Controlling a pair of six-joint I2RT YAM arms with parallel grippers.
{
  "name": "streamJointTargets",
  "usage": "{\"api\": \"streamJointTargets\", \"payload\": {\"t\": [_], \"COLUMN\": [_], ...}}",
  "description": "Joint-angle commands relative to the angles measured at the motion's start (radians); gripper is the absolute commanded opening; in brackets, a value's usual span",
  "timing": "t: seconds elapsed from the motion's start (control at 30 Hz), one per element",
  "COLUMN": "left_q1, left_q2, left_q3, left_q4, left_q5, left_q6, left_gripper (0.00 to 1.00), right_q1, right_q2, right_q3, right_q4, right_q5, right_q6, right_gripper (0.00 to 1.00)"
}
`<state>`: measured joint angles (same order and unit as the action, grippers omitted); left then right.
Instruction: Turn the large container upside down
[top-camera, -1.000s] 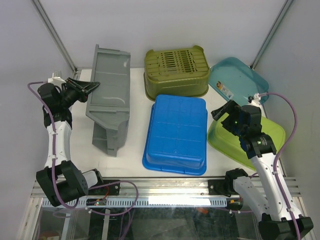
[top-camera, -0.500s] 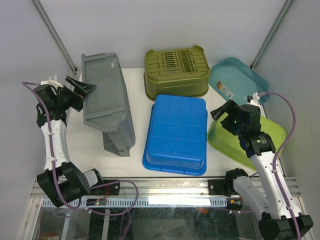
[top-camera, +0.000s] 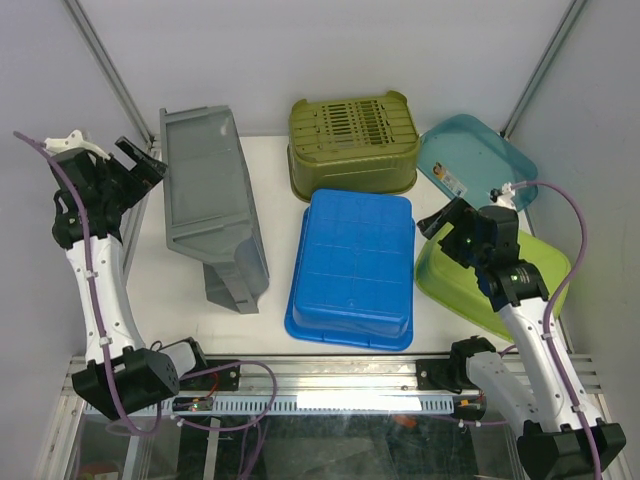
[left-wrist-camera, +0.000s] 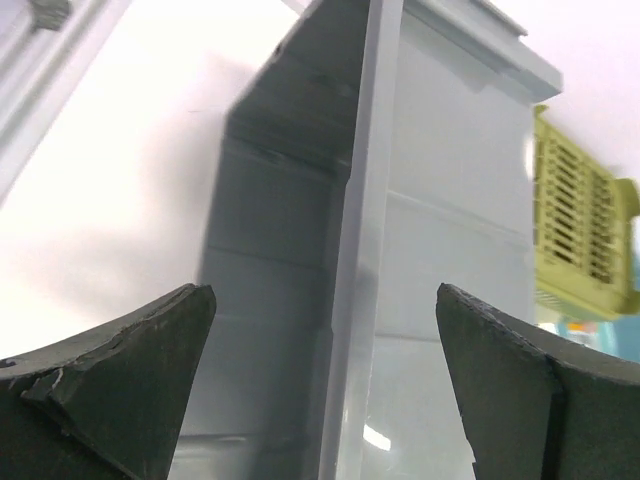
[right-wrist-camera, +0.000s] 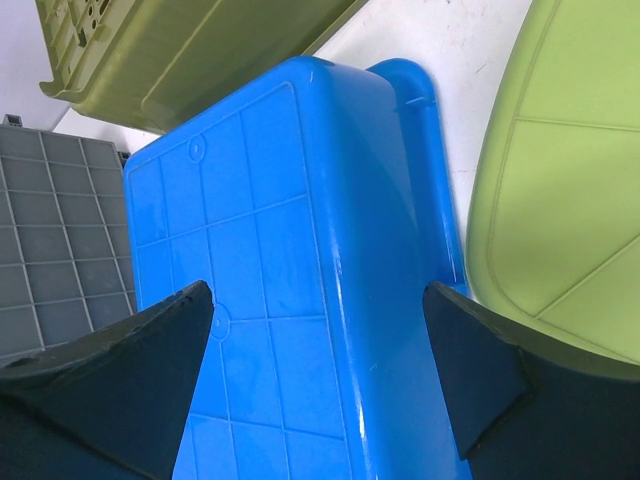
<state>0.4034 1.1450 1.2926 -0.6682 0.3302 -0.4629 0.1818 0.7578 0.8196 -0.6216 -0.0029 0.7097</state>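
Container (top-camera: 212, 205), large grey one, lying tipped on its side just ahead of left gripper (top-camera: 140, 163), rim edge lining up between spread, empty fingers, not touching; right gripper (top-camera: 443, 224) hanging open well off, pointed toward blue tub (top-camera: 352, 265)

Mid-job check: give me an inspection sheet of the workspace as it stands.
Surface: white table, mostly covered by bins.
Job's things: grey bin tipped on its side at left, not upside down.
Clutter: blue bin and olive crate, both bottom up; teal tub; lime tub.
Grippers: left gripper open, grey bin rim between its fingers, no contact seen; right gripper open, pointed toward the blue bin.
Cables: purple cables along both arms, loops at the front rail.
Surroundings: white walls, metal frame posts.
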Motion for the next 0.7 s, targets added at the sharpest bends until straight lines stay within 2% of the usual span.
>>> {"api": "streamJointTargets", "payload": {"t": [0.0, 0.13, 0.27, 0.4, 0.53, 0.67], "left_q1": [-0.105, -0.298, -0.35, -0.355, -0.356, -0.355], "left_q2": [-0.02, -0.013, 0.017, 0.026, 0.022, 0.018], "left_q3": [0.07, 0.096, 0.109, 0.102, 0.089, 0.081], "left_q4": [-0.098, -0.125, -0.155, -0.164, -0.164, -0.165], "left_q5": [-0.293, -0.462, -0.537, -0.583, -0.604, -0.628], "left_q6": [0.133, 0.171, 0.18, 0.197, 0.197, 0.2], "left_gripper": [0.99, 0.99, 0.97, 0.77, 0.47, 0.22], "right_q1": [-0.006, -0.007, -0.007, -0.007, -0.007, -0.007], "right_q2": [0.013, 0.023, 0.02, 0.011, 0.015, 0.029], "right_q3": [-0.005, -0.012, -0.016, -0.022, -0.024, -0.026], "right_q4": [0.073, 0.083, 0.084, 0.076, 0.077, 0.091], "right_q5": [-0.036, -0.049, -0.054, -0.044, -0.047, -0.059], "right_q6": [0.012, 0.021, 0.027, 0.027, 0.032, 0.041], "right_gripper": [0.9, 0.9, 0.9, 0.9, 0.9, 0.89]}}
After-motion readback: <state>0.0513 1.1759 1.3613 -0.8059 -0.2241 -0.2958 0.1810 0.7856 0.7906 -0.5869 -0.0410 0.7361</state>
